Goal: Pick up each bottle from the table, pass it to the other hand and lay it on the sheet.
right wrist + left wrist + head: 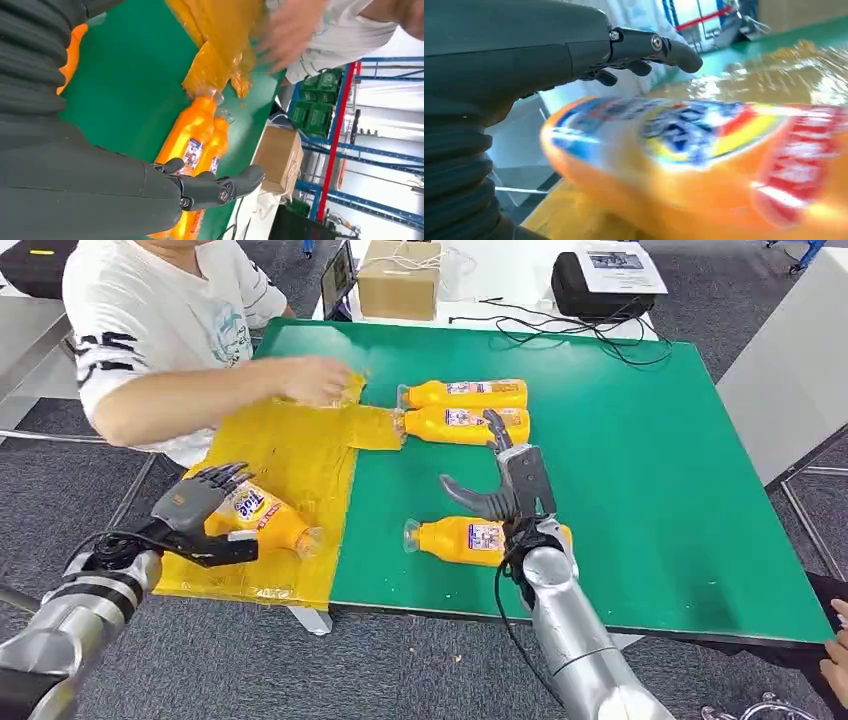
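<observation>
The left hand [200, 512] has let go of a bottle [272, 520] at the sheet's [290, 465] seven o'clock corner, clear of the person's hand [315, 380] at twelve. The right hand [505, 490] hovers empty, fingers spread, above the nearest table bottle [455, 540]. The left wrist view shows the label blurred, the bottle already lying on the sheet; the right wrist view shows the far pair of bottles [197, 142] touching the sheet's edge.

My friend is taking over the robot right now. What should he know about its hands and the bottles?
Left hand: has laid one orange bottle on the yellow sheet and let go.
Right hand: open and holding nothing, above the nearest bottle on the table.
Two more bottles lie side by side farther back on the green table.
A person's hand is at the sheet's far end.
Done: one bottle passed across.
Left: do three more.
</observation>
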You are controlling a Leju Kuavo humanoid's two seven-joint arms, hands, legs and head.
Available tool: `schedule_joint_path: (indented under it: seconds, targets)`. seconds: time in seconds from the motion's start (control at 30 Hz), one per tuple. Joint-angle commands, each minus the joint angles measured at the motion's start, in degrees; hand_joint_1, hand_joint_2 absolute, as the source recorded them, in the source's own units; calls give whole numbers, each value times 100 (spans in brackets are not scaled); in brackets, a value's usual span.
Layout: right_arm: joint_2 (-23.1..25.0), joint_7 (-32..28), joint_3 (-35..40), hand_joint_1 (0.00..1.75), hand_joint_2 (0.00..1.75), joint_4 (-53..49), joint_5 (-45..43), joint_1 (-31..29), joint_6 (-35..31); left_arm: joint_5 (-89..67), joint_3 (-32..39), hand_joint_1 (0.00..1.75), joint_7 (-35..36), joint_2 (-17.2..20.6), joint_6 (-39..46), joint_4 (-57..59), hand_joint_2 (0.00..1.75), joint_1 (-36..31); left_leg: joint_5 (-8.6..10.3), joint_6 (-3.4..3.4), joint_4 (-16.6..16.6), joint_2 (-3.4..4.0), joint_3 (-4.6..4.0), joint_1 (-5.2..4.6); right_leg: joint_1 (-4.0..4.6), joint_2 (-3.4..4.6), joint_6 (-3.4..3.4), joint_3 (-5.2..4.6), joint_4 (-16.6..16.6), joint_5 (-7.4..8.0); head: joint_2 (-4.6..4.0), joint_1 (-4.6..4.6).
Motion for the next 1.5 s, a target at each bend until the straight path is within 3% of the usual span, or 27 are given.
schedule_joint_path:
  seconds: [0.03, 0.1, 0.23, 0.53, 0.9, 1.2, 1.5]
  targets:
    - [-160, -46, -53, 0, 175, 299, 15, -112, -53, 854, 928, 0, -435, 164, 36, -846, 175, 742, -14, -4, -1, 5, 29, 3, 3, 7, -6, 27, -3, -13, 0, 2]
    - [-169, -46, -57, 0, 175, 301, 14, -104, -48, 875, 950, 0, -460, 165, 48, -891, 175, 817, -14, -3, -3, 7, 29, 3, 3, 8, -5, 29, -6, -12, 0, 2]
    - [-169, 63, -76, 0, 175, 323, 164, -24, -168, 2180, 1718, 0, -778, -197, -348, -1635, 175, 1317, -10, -2, -5, -2, 23, 1, 1, -2, -4, 24, -7, -11, 0, 4]
    - [-184, 727, 373, 0, 175, 1153, 1054, -234, -216, 4274, 2465, 0, -778, -1408, -1516, -2403, 175, 1626, -13, -1, -2, -20, 33, 1, 1, -18, -4, 41, -9, -18, 0, 2]
    - [-167, 706, 365, 0, 175, 1204, 1089, -251, -208, 4219, 2521, 0, -778, -1424, -1545, -2379, 175, 1587, -8, -2, -1, -7, 9, -1, 0, -2, -2, 12, -3, -7, 0, 0]
    - [-212, 1123, 822, 0, 175, 1647, 1824, -330, -46, 4844, 2734, 0, -286, -2179, -2311, -2391, 175, 1236, -13, -2, 5, -25, 20, 4, 4, -21, -4, 31, -2, -17, 0, 2]
    - [-326, 1464, 983, 0, 175, 1924, 2345, -509, -18, 4914, 2441, 0, -100, -2184, -2339, -2314, 175, 1171, -19, -5, 5, -13, 27, 2, 3, -6, -5, 35, -1, -17, 0, 0]
